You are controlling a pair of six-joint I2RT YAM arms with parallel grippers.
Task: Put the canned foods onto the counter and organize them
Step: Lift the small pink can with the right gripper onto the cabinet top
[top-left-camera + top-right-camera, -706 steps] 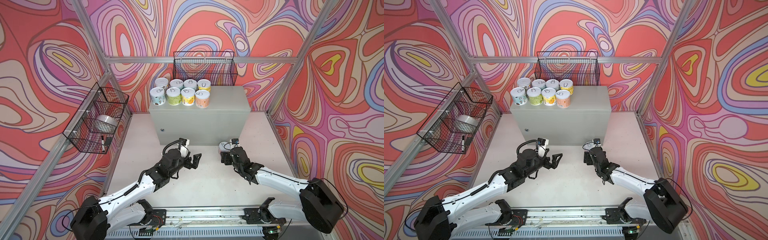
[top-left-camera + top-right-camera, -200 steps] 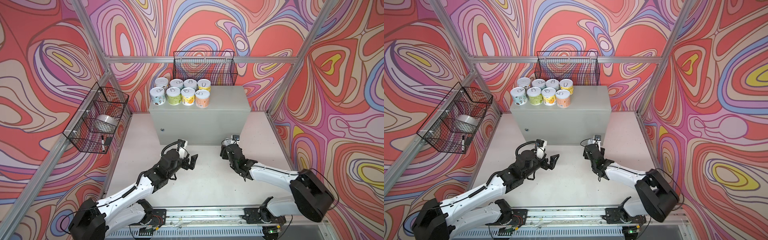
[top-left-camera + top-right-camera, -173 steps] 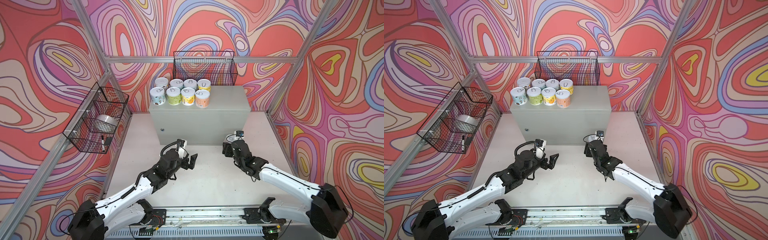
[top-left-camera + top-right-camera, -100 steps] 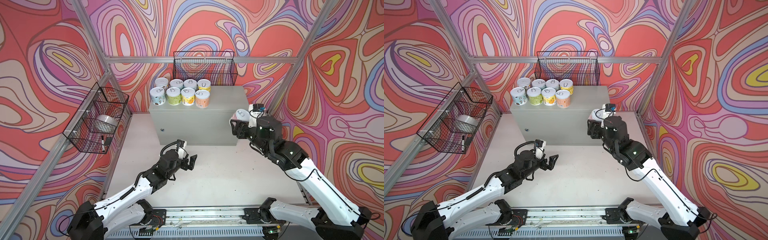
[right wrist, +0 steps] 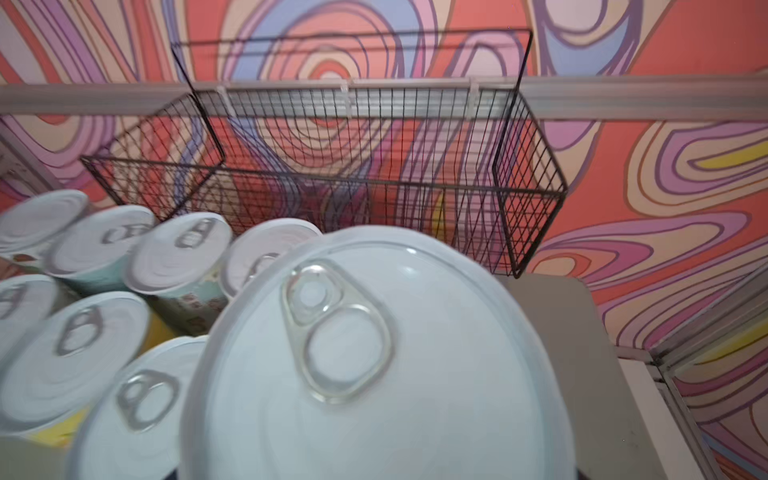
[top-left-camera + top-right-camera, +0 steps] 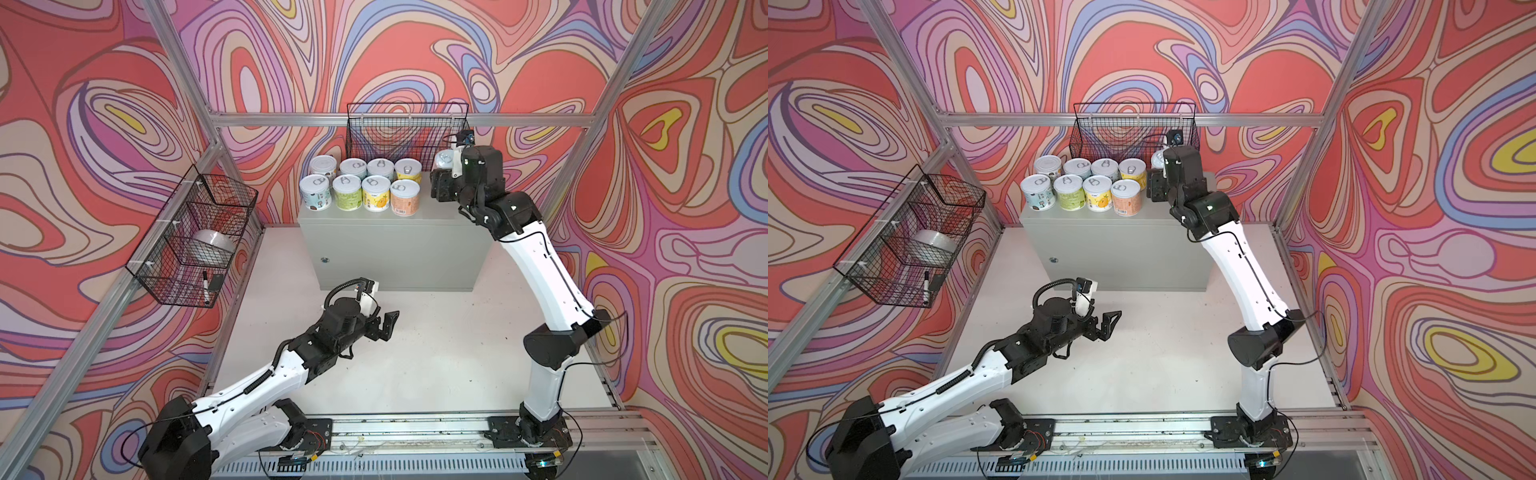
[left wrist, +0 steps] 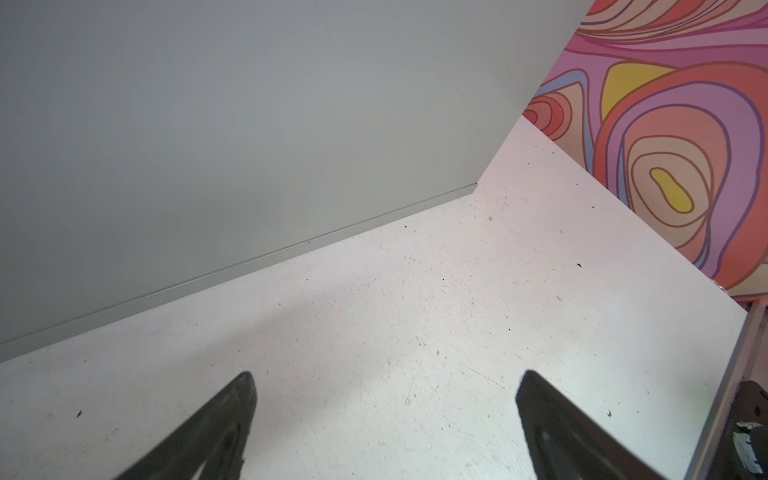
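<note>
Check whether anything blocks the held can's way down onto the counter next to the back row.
Nothing visible does. The right gripper holds the ninth can over a bare part of the counter, just right of the back row's yellow can. The wire basket hangs behind, out of the path.

Robot lab test cell, not a real kitchen or shop. Cues: aluminium frame boxing the space, walls covered in a printed swirl pattern, bare white floor. Left arm and right arm bolted to a rail at 6 o'clock, cables exposed. Side wire basket at 9 o'clock and back wire basket at 12, zip-tied to the frame. Plain grey metal cabinet at 12 o'clock.
</note>
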